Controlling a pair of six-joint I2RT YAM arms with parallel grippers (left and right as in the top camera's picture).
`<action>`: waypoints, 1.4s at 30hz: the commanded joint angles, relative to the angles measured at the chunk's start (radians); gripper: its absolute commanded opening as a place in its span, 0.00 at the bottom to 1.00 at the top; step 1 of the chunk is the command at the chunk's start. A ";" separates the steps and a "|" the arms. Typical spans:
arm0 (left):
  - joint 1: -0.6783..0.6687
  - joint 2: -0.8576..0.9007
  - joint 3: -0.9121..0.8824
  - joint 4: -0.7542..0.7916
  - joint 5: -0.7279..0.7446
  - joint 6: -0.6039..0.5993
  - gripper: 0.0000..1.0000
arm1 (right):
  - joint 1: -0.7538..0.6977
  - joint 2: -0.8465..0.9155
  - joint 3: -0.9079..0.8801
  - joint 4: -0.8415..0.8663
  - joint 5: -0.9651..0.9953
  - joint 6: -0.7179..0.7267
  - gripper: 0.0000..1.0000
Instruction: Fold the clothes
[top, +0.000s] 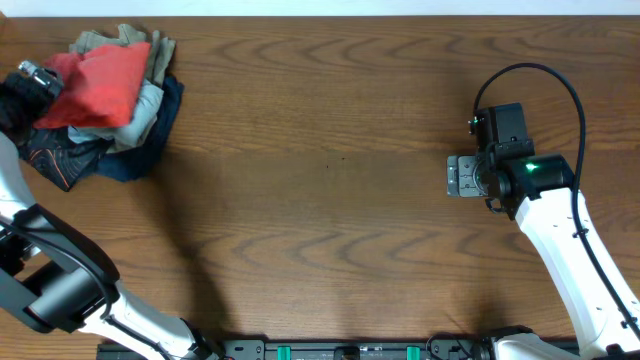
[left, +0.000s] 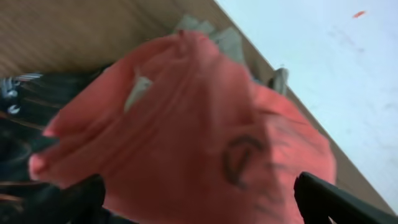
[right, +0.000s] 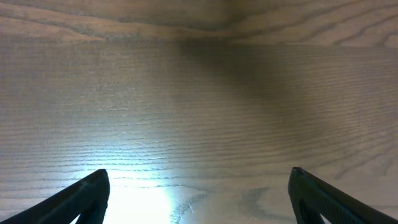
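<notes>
The coral-red T-shirt (top: 100, 85) lies bunched on top of a heap of clothes at the table's far left corner. It fills the left wrist view (left: 186, 118), with dark printed marks showing on its fabric. My left gripper (top: 38, 80) is at the shirt's left edge. In the left wrist view its jaws (left: 198, 186) are spread wide, with the red cloth between and just ahead of them. My right gripper (top: 460, 177) hangs open and empty over bare wood at the right; its jaws (right: 198, 177) hold nothing.
The heap under the shirt holds tan (top: 100, 42), light-blue (top: 148, 105) and dark navy and patterned garments (top: 70, 160). The wooden table (top: 330, 160) runs between the two arms. Its far edge and a pale wall show in the left wrist view (left: 323, 56).
</notes>
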 joint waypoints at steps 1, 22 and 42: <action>-0.001 -0.005 0.007 -0.015 -0.014 0.005 0.98 | -0.002 -0.017 0.012 0.006 0.007 -0.010 0.91; -0.497 -0.005 0.007 -0.370 -0.619 0.133 0.98 | -0.058 0.082 0.011 0.178 -0.442 0.092 0.99; -0.789 -0.006 0.007 -0.716 -0.387 0.092 0.98 | -0.169 0.132 0.011 -0.040 -0.510 0.066 0.99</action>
